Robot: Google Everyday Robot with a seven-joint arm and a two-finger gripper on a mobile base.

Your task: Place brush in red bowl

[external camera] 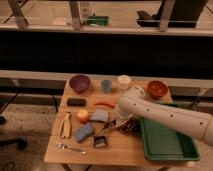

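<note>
The brush (100, 141) is at a tilt near the front of the wooden table, with its dark blocky head at the lower left and its thin handle pointing up and to the right. The gripper (120, 124) hangs at the end of the white arm (165, 116), some way above the table at the handle's upper end. Whether it touches the handle cannot be told. The red bowl (157, 89) stands at the table's back right corner, beyond the arm.
A purple bowl (79, 83), blue cup (106, 86) and white container (124, 81) line the back. A black block (76, 102), red chili (104, 104), orange fruit (82, 116), two sponges (83, 132), banana (65, 125) and fork (70, 148) lie left. A green tray (167, 142) sits right.
</note>
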